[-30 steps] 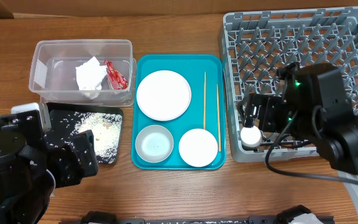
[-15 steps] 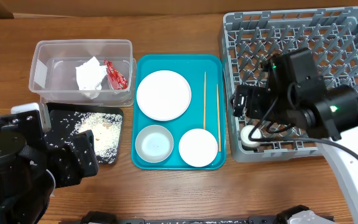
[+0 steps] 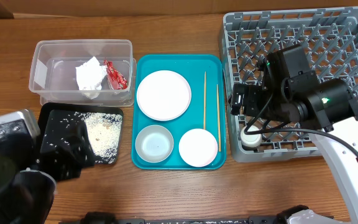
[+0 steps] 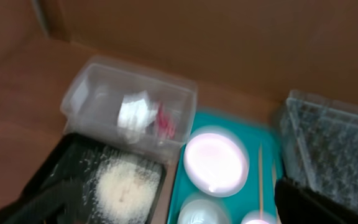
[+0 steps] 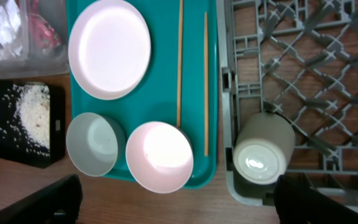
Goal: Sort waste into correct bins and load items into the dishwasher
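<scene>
The napkin [image 3: 89, 76] and red wrapper [image 3: 115, 73] lie in the clear tub [image 3: 42, 50]. Rice [image 3: 99, 133] lies on the black tray [image 3: 114, 114]. The white plate [image 3: 163, 94], grey bowl [image 3: 153, 143], pink bowl [image 3: 198, 147] and chopsticks [image 3: 205, 99] sit on the teal tray. The white cup [image 3: 252, 136] rests in the dish rack's [image 3: 353, 37] front-left corner. My right gripper [image 5: 179, 208] is open and empty, above the rack's left edge. My left gripper [image 4: 173, 214] is open and empty over the black tray's near-left part.
The teal tray [image 3: 143, 62] lies between the tub and the rack. My left arm [image 3: 11, 180] fills the front-left corner and covers part of the black tray. My right arm [image 3: 303, 99] hangs over the rack's middle.
My right gripper has moved down and left. My left arm has moved slightly away from the front.
</scene>
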